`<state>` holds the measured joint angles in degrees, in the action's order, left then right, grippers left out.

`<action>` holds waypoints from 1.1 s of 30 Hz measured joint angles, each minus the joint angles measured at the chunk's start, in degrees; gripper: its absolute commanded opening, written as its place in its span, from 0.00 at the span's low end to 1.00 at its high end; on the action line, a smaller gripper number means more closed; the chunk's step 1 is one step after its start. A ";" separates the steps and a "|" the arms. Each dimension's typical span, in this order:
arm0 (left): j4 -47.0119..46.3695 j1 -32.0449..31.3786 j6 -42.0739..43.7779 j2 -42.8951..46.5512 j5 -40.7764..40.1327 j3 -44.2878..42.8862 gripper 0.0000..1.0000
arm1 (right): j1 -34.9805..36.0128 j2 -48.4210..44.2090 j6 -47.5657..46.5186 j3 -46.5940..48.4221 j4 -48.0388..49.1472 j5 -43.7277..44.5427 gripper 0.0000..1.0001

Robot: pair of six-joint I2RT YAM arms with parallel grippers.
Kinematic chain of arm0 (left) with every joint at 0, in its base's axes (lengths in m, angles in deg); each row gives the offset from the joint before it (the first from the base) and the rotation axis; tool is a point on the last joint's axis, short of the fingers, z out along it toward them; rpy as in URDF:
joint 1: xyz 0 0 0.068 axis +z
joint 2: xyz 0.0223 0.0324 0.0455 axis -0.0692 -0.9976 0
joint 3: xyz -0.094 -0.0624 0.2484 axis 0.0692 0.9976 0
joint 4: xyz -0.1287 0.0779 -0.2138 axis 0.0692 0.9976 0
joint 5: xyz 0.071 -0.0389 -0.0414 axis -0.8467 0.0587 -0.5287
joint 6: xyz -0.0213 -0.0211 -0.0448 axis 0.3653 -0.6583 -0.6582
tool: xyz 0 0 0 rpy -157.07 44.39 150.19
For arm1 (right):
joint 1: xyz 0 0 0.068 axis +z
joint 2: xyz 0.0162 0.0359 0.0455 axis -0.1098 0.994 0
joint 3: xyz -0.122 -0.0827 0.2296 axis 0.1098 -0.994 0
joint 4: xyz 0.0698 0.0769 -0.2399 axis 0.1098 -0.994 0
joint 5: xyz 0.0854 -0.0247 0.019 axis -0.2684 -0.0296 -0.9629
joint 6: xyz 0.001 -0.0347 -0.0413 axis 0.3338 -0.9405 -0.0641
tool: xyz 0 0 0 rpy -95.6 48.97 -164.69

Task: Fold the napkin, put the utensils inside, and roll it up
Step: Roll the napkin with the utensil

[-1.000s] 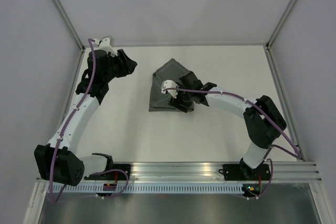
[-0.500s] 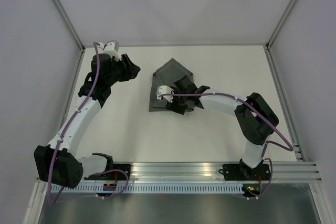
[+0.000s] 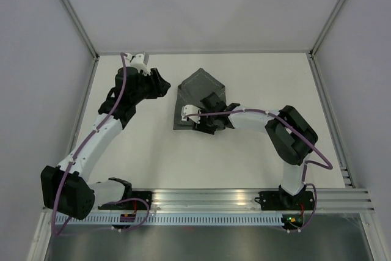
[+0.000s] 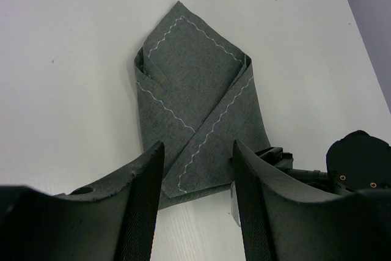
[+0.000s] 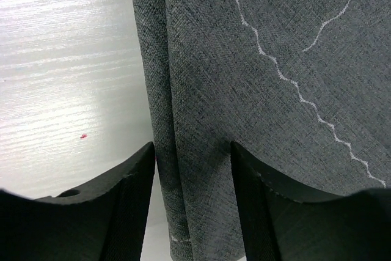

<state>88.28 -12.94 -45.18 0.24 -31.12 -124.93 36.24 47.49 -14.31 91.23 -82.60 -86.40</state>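
Folding looks done on the dark grey fabric napkin (image 4: 195, 90): the spread right fingers (image 5: 131, 200) straddle its doubled edge and probably need to pinch it next, while the left fingers (image 4: 143, 194) hover spread.

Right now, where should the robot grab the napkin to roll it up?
Grab the napkin by its thick folded near edge, coming in low from the robot's side. That edge is straight and layered, opposite the pointed tip, so it probably rolls evenly. The right gripper has open fingers either side of it.
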 measured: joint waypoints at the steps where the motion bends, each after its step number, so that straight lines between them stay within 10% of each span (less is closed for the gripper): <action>1: -0.15 -0.46 0.22 -0.02 -0.46 0.07 0.54 | 0.00 0.04 -0.26 -0.07 0.20 0.02 0.58; 33: -3.41 -7.72 3.96 0.57 -5.90 3.91 0.43 | -2.45 6.80 -8.61 10.80 -12.09 -6.21 0.18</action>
<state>84.87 -20.65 -41.22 0.81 -37.02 -121.01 33.79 54.29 -22.92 102.03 -94.69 -92.61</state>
